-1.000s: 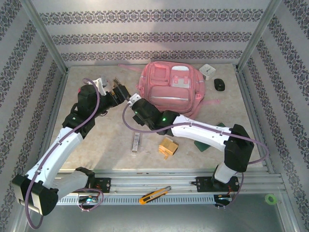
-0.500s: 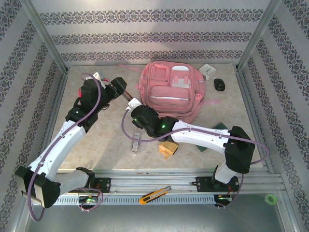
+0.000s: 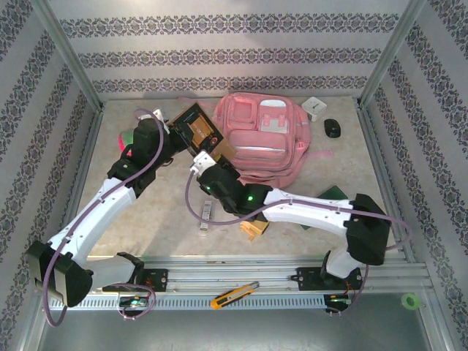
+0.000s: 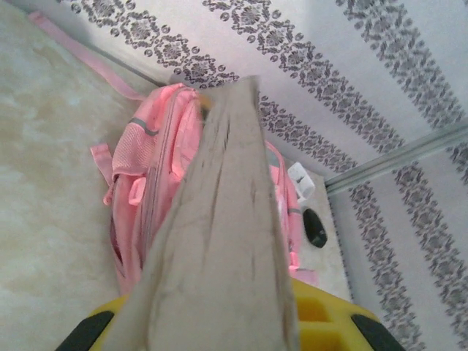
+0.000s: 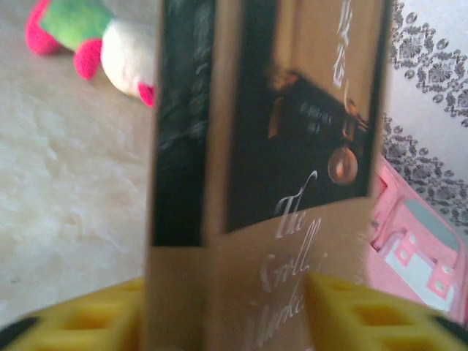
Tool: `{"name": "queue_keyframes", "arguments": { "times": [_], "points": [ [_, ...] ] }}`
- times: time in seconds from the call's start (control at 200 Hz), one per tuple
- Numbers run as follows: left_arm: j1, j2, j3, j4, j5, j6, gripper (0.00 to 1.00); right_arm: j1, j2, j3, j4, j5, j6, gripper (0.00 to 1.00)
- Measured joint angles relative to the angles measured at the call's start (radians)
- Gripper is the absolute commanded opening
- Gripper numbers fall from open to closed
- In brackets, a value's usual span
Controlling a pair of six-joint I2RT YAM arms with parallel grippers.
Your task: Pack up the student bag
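- step in hand: we read this as bringing a book (image 3: 199, 135) to the student bag (image 3: 265, 135). the book is held off the worktop (image 3: 157, 219), tilted with its cover towards the top camera. it sits left of centre in the upper half of the top view, where both arms meet.
- the student bag lies flat on the worktop in the upper middle of the top view, by the back wall, front pockets up. the book's right corner overlaps the bag's left edge there.
- left jaws: in the left wrist view the book's page edge rises through the middle of the frame from between the yellow fingers (image 4: 318, 322). they look closed on the book.
- right jaws: in the right wrist view the spine and cover stand between the yellow fingers (image 5: 344, 307). the picture is blurred, so we cannot tell whether they press the book or stand slack.
- progress, as we judge it: early. a wooden block (image 3: 254, 225) lies at lower centre of the top view, and a plush toy (image 5: 80, 36) lies at upper left of the right wrist view.
- next move: one arm must carry the book alone while the other backs clear. we see no open mouth on the bag, so an opening must be found or unzipped. the book then has to be turned edge-first to slide in. if both grips are loose at once, the book could drop.
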State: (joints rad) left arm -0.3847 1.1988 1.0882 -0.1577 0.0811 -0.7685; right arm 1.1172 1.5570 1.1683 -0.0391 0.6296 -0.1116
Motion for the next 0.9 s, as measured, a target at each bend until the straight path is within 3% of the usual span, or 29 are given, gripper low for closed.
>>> {"name": "queue_keyframes", "arguments": {
  "times": [0.065, 0.21, 0.355, 0.5, 0.635, 0.784, 0.899],
  "points": [
    [0.0, -0.003, 0.001, 0.01, 0.024, 0.082, 0.0, -0.001, -0.071, -0.044, 0.016, -0.048, 0.009, 0.77],
    [0.019, -0.005, 0.001, 0.018, 0.113, 0.32, 0.0, -0.045, -0.297, -0.182, 0.051, -0.208, 0.039, 0.83],
    [0.051, -0.018, 0.0, 0.038, 0.301, 0.516, 0.0, -0.225, -0.506, -0.272, 0.072, -0.46, 0.12, 0.9],
    [0.059, -0.037, 0.006, 0.044, 0.552, 0.652, 0.0, -0.457, -0.581, -0.316, 0.092, -0.741, 0.229, 0.93],
    [0.059, -0.035, 0.013, 0.073, 0.751, 0.69, 0.0, -0.603, -0.564, -0.317, 0.122, -0.971, 0.321, 0.94],
    [0.059, -0.013, 0.014, 0.176, 0.895, 0.668, 0.0, -0.611, -0.512, -0.304, 0.157, -1.167, 0.359, 0.98],
    [0.059, 0.028, 0.036, 0.252, 0.997, 0.623, 0.0, -0.611, -0.47, -0.29, 0.187, -1.244, 0.38, 0.98]
  ]
}}
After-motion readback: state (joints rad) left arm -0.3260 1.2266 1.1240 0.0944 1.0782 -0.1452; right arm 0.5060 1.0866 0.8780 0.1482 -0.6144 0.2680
